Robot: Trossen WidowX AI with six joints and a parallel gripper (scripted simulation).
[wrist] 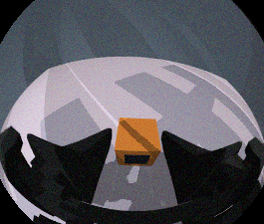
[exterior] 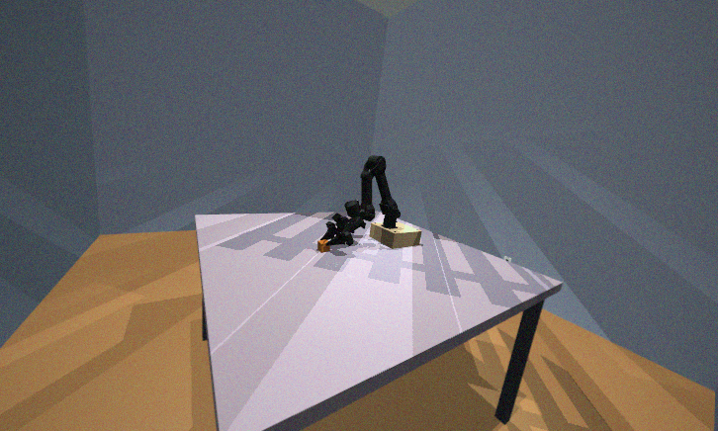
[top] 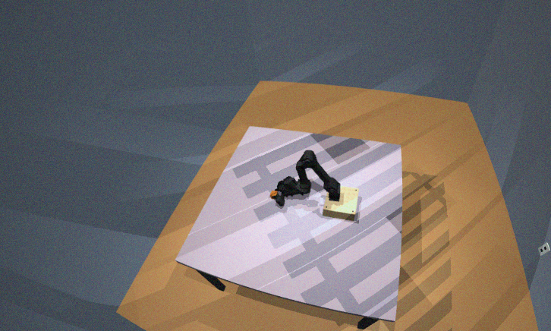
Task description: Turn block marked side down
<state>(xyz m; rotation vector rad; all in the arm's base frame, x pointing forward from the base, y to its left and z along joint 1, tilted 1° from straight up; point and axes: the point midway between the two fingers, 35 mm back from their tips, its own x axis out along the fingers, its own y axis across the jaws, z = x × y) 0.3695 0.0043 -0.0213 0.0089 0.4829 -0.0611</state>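
The orange block [top: 273, 193] [exterior: 323, 245] [wrist: 137, 130] sits on the pale table [top: 244, 246] [exterior: 296, 320] [wrist: 97, 74]. In the wrist view a plain orange face with a dark shadow stripe is uppermost. The dark rectangular mark is on the side face towards my gripper, seen at a steep angle. My gripper [top: 277, 195] [exterior: 334, 240] [wrist: 136, 134] is low over the table and open, one finger on each side of the block. A narrow gap shows between each fingertip and the block. The block's underside and far side are hidden.
The arm's base stands on a pale yellow box [top: 347, 201] [exterior: 402, 238], to the right of the block in the top and exterior views. The table's left edge lies beyond the block in the top view. Striped shadows cross the table.
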